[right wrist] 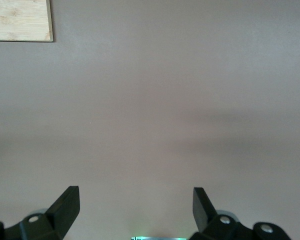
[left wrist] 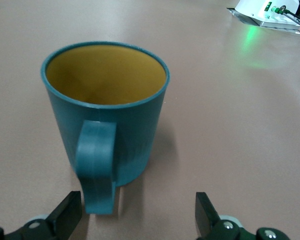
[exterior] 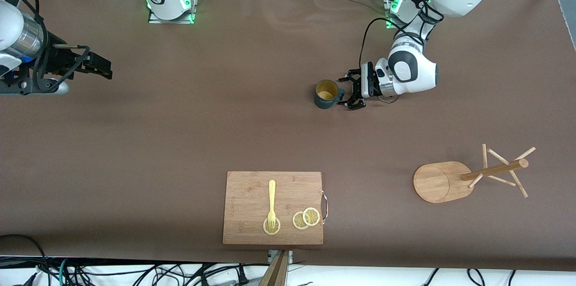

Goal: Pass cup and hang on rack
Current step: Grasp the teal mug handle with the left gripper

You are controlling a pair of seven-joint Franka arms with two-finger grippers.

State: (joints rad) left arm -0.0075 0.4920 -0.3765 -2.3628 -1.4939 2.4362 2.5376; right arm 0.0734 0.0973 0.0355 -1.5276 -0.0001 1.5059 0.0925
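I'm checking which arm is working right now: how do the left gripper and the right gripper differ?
The left gripper sits low at the table beside the cup, facing its handle; the right gripper faces only bare table at the right arm's end, away from the cup. The left arm is bent down toward the cup; the right arm waits. Both are open and hold nothing.

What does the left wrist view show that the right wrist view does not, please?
Only the left wrist view shows the cup upright on the table, its handle pointing toward the open left gripper. Only the right wrist view shows the open right gripper. Both share the brown table.
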